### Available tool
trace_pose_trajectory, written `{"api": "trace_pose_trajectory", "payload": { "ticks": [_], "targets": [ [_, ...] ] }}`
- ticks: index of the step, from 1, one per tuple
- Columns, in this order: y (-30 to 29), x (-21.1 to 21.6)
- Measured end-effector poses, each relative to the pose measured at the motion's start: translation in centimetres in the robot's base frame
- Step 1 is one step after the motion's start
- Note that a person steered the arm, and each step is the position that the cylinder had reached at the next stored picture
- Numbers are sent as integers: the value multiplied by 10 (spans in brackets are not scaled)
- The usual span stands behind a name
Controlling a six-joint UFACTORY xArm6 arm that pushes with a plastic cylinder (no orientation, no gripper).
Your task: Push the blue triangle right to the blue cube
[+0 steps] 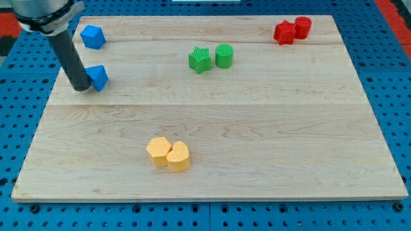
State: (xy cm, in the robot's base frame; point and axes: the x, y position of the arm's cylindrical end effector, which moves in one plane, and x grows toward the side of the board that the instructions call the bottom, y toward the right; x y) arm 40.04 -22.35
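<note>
My tip (80,88) is touching the blue triangle (98,77) on its left side. The triangle is sitting on the pale wooden board (257,128), just below the faceted blue cube (92,36). My arm is ending in a plain dark rod, so it has no claw to open or close.

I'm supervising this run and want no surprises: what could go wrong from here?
My tip touches the blue triangle's left side, while the blue cube sits toward the view's top. A push from this side would likely send the triangle rightward, not up to the cube.

The triangle's slanted faces could let it spin off my tip.

The cube lies near the board's top-left corner, so a hard shove might knock it off.
</note>
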Motion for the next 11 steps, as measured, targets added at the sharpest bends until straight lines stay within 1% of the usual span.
{"api": "trace_pose_trajectory", "payload": {
  "ticks": [1,2,4,6,9,10,11],
  "targets": [
    [25,0],
    [34,0],
    [34,-36],
    [60,-40],
    [58,-104],
    [60,-111],
    [68,-130]
  ]
}}
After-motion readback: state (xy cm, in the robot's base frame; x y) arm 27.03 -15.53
